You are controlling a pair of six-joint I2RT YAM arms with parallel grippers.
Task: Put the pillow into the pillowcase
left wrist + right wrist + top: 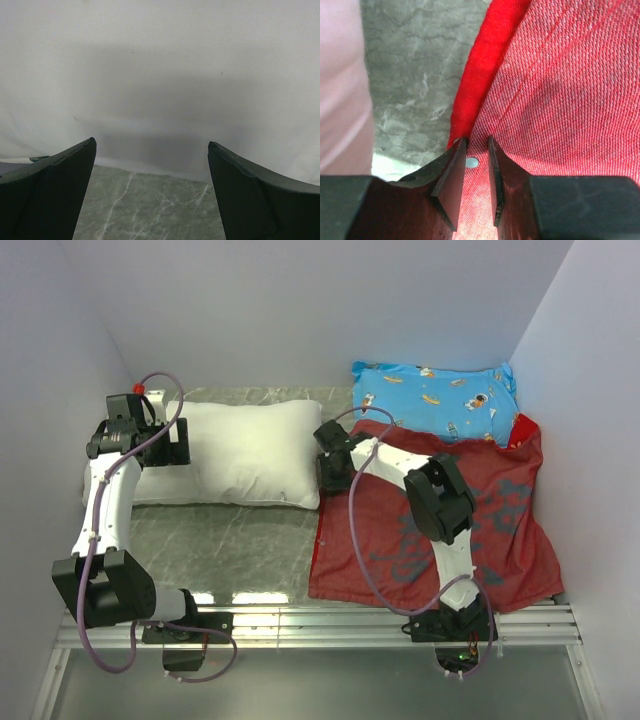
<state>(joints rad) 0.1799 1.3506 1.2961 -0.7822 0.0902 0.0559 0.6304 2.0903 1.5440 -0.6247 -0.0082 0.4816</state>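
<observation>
Plump white rectangular pillow (240, 450) sits at 10 o'clock on the grey marble-look table (230, 550). It looks light and squashy, so grab an end seam or corner, not the belly. Left gripper (150, 150) is spread wide, facing the pillow's 9 o'clock end. Big dull-red fabric pillowcase (450, 530) lies flat at 4 o'clock, prob limp. Right gripper (477, 145) has jaws narrow over the 10 o'clock hem; can't tell if cloth's pinched. Blue cartoon-print pillow (435, 400) at 1 o'clock.

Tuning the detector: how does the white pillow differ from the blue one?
The white pillow is plain; the blue pillow has cartoon print. The white pillow lies left, before the open left claw; the blue pillow lies far right, behind the pillowcase. Both are plump and rectangular.
</observation>
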